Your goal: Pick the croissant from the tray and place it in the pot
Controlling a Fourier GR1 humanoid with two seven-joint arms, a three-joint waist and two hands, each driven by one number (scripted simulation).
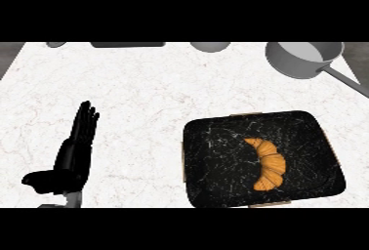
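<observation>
A white marble counter [144, 93] seen from steeply above. One hand shows: the robot's left hand [75, 151], black, at the lower left of the view. It rests still with its fingers [86, 117] straight and together, pointing away from the robot, and its thumb [39, 178] sticking out to the side. It holds nothing and touches none of the objects. The right hand does not appear.

To the right of the left hand, well apart from it across bare counter, lies one square black tray [216, 146] with white marble veining and rounded corners. One croissant [268, 163] lies on the tray, about in the tray's middle. It is golden orange, crescent shaped, with its ends curving toward the hand's side. Nothing covers it or stands between it and the hand.

Far ahead of the hand and off to the right, beyond the tray, stands one grey pot [302, 57] with a long straight handle [346, 78] that runs out to the right and toward the robot. The inside of the pot that shows looks bare. The pot is apart from the tray, with a strip of counter between them.

Along the far edge of the counter, ahead of the hand, three more grey things are cut off by the view: a small rounded one [55, 44] roughly straight ahead, a flat dark one [128, 44] a little right of that, and a rounded one [210, 46] farther right, near the pot. What they are cannot be told.
</observation>
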